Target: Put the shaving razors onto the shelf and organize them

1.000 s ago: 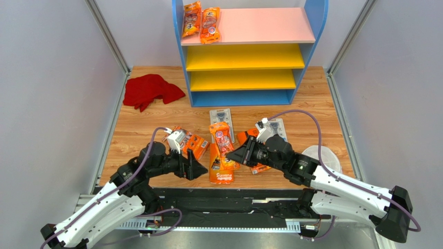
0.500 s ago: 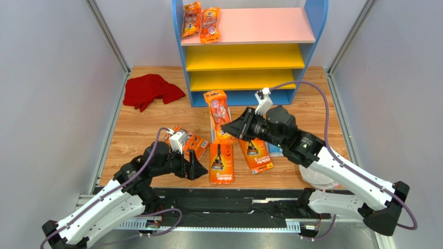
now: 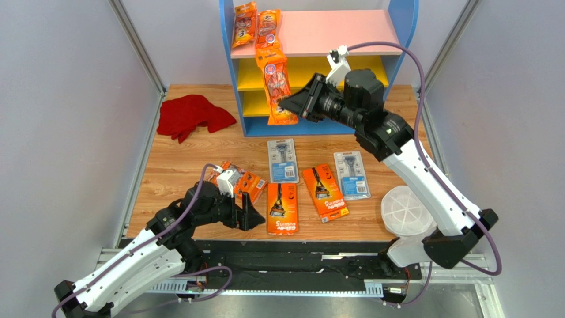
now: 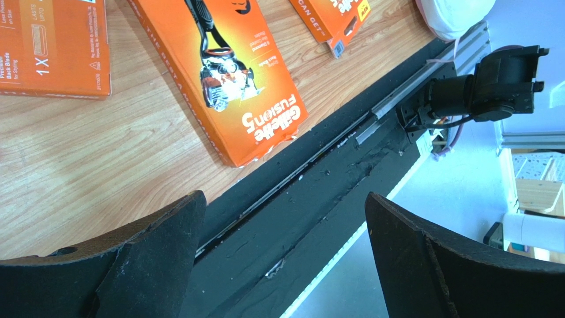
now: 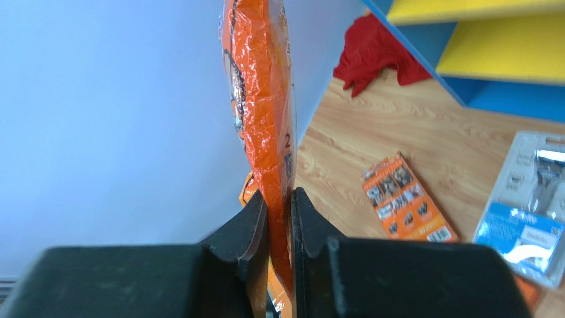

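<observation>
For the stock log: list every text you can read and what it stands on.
"Gillette FUSION5": orange box.
"1 X": second orange box.
"CAN GET": orange card.
"2": orange bag held in the right fingers.
Fine print on these packs and the labels on the blister cards: too small to read.

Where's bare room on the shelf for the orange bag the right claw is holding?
The pink top board is bare from the two orange bags at its left end to its right end. The yellow boards show nothing where visible. Crowded: the packs on the table.
</observation>
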### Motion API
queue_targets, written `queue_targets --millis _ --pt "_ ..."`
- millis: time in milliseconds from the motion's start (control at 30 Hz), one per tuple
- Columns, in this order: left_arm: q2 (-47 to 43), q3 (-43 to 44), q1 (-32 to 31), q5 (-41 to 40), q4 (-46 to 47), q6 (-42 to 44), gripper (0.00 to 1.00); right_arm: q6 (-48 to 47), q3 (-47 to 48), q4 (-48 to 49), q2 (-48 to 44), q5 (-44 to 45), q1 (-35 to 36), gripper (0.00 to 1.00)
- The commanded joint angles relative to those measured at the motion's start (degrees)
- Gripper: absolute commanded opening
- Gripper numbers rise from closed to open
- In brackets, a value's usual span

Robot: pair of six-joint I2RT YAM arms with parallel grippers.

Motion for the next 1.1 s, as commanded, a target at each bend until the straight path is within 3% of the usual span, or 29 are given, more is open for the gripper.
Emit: queue_targets --millis 0,300,400,1067 --pt "-0.04 -0.53 -0.13 0.24 1.46 -0.38 0.99 -1.99 11.39 -2.91 6.60 -5.32 -3.09 0.00" --pt "0.04 -0.80 -0.13 0.41 1.82 -0.20 0.99 0.64 36.86 -8.02 22.78 -10.77 -9.59 0.00" --pt "0.13 -0.80 -0.13 0.68 1.90 -0.20 0.99 2.92 41.10 -7.50 25.77 -11.91 -11.88 0.00" --pt "-0.22 -1.15 -0.13 1.12 2.52 -0.11 0.99 10.40 46.57 -2.05 34.83 -9.98 -18.56 0.04"
